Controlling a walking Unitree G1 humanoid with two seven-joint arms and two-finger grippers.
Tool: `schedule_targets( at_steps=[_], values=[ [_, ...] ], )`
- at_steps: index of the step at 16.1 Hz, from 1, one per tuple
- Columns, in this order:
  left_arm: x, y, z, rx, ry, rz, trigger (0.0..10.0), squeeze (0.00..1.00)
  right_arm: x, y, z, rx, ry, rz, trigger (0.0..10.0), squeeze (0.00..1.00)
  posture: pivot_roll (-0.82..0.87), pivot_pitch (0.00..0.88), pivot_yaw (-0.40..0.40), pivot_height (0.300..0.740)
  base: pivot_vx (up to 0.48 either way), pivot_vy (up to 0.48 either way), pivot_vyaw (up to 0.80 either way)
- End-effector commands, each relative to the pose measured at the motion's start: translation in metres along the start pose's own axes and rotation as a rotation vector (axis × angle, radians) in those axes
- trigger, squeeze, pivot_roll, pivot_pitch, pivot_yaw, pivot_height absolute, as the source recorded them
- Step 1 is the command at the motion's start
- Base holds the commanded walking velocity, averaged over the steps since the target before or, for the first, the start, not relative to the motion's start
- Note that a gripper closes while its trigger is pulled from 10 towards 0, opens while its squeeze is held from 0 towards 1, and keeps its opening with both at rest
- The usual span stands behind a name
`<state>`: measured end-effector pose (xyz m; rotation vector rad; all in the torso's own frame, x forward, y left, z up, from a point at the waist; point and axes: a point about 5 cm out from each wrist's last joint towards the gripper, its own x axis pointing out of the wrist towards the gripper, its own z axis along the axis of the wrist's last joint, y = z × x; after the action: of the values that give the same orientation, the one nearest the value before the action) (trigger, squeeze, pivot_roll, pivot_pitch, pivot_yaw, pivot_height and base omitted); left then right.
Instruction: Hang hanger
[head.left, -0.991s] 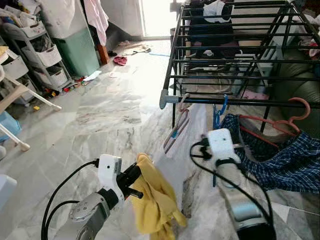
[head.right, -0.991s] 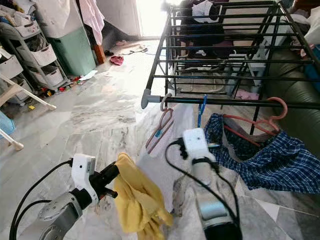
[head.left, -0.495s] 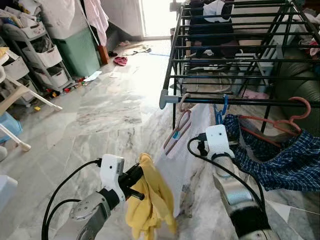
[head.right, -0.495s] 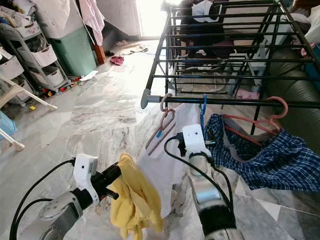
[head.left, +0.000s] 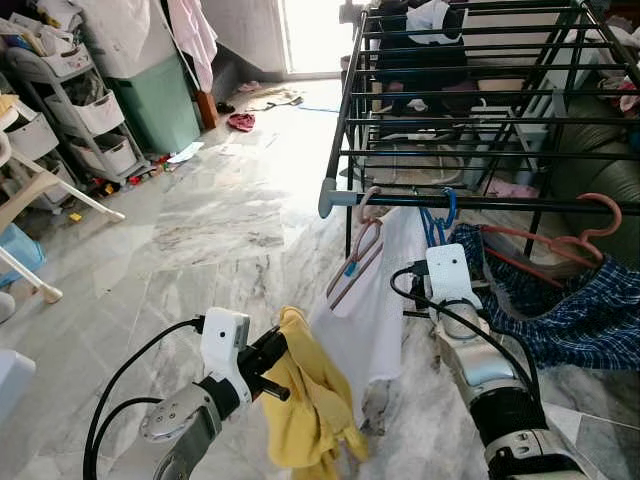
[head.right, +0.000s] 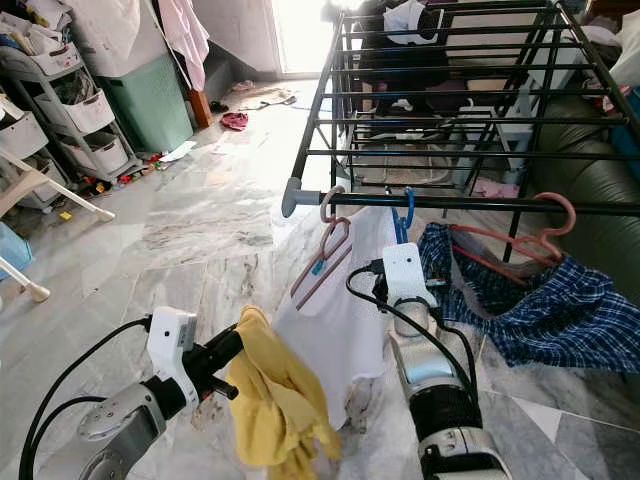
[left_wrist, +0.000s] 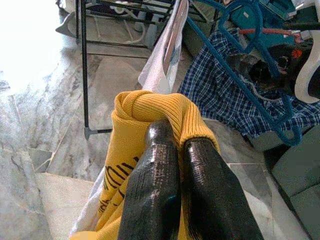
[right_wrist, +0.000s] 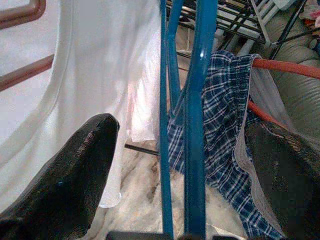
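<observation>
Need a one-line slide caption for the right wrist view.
Open right gripper straddles the blue plastic hanger, with white garment and blue plaid shirt behind.

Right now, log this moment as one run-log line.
left gripper shut on yellow cloth | right gripper open around blue hanger | hanger hooked on rack bar
</observation>
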<state>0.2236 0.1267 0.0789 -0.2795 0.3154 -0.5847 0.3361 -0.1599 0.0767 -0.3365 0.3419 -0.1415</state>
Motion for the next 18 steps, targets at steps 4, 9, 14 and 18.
schedule_targets(
  at_steps=[4, 9, 14, 18],
  values=[
    [-0.002, -0.001, 0.006, 0.033, -0.010, 0.008, 10.0, 0.00, 0.008, 0.000, 0.014, 0.023, -0.011, 0.011, 10.0, 0.00, -0.03, 0.008, 0.088, 0.740, 0.000, 0.000, 0.00],
    [-0.003, -0.001, 0.004, 0.028, -0.003, 0.014, 10.0, 0.00, 0.012, -0.005, 0.017, 0.048, 0.015, 0.022, 0.0, 0.00, -0.03, 0.010, 0.083, 0.740, 0.000, 0.000, 0.00],
    [-0.001, -0.001, 0.003, 0.029, 0.005, 0.018, 10.0, 0.00, 0.013, -0.012, 0.018, 0.041, 0.024, 0.023, 0.0, 0.00, -0.05, 0.011, 0.090, 0.740, 0.000, 0.000, 0.00],
    [0.000, 0.000, 0.004, 0.033, 0.005, 0.021, 10.0, 0.00, 0.013, -0.015, 0.018, 0.033, 0.033, 0.029, 0.0, 0.00, -0.05, 0.009, 0.096, 0.740, 0.000, 0.000, 0.00]
  ],
)
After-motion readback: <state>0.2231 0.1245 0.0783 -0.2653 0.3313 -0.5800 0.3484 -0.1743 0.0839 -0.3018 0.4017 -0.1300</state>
